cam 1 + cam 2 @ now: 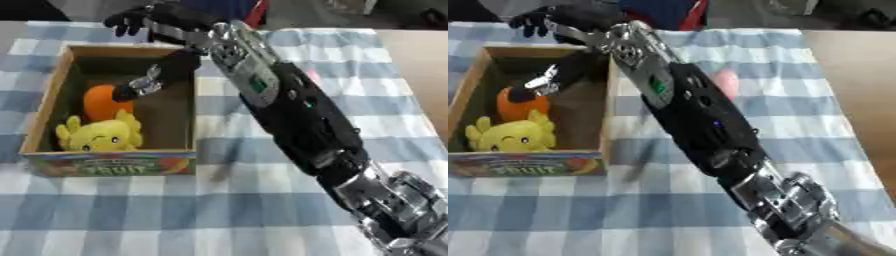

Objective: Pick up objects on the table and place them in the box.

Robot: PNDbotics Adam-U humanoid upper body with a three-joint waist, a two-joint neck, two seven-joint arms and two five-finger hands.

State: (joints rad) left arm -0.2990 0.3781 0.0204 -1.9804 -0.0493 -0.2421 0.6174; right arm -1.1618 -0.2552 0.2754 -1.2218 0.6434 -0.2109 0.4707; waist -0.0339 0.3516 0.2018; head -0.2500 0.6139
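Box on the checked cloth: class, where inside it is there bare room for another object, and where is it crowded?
The box is bare along its right wall and far end; the orange ball and yellow plush crowd its near left.

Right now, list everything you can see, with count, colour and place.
box: one, brown cardboard with a printed fruit front, left on the table.
yellow plush toy: one, yellow, near end of the box.
orange ball: one, orange, in the box behind the plush toy.
pink thing: one, pink, on the cloth, mostly hidden behind the arm.
tablecloth: one, blue and white check, covering the table.
right robot hand: one, black, over the box's far edge, fingers open.
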